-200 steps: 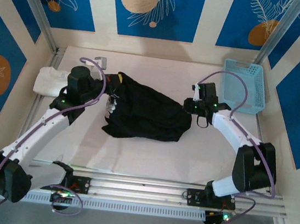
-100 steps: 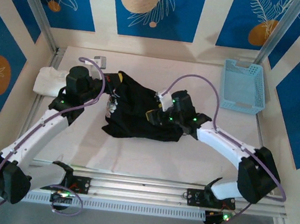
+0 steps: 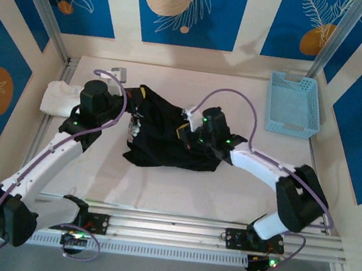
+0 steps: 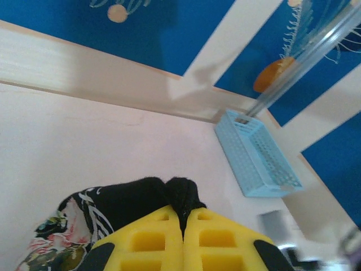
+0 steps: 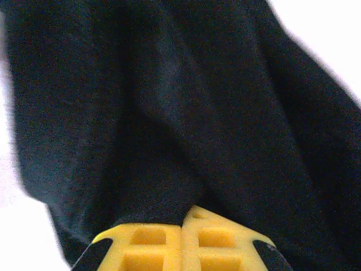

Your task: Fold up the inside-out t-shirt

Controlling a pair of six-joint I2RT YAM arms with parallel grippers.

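The black t-shirt (image 3: pixel 159 147) lies bunched in the middle of the table, with a floral print showing at its left end (image 4: pixel 53 237). My left gripper (image 3: pixel 133 107) is at the shirt's left edge, and in the left wrist view its yellow jaws (image 4: pixel 183 213) are shut on a pinch of black cloth (image 4: pixel 180 195). My right gripper (image 3: pixel 185 136) hovers over the shirt's middle. Its jaws (image 5: pixel 185 217) are closed with dark fabric (image 5: pixel 197 113) caught at the tips and draped ahead of them.
A light blue basket (image 3: pixel 294 105) stands at the back right, also seen from the left wrist (image 4: pixel 259 164). A folded white cloth (image 3: pixel 58 97) lies at the far left. A metal rail (image 3: pixel 175 228) runs along the near edge.
My right gripper has swept left from the shirt's right end to over its middle. The left arm has barely moved.
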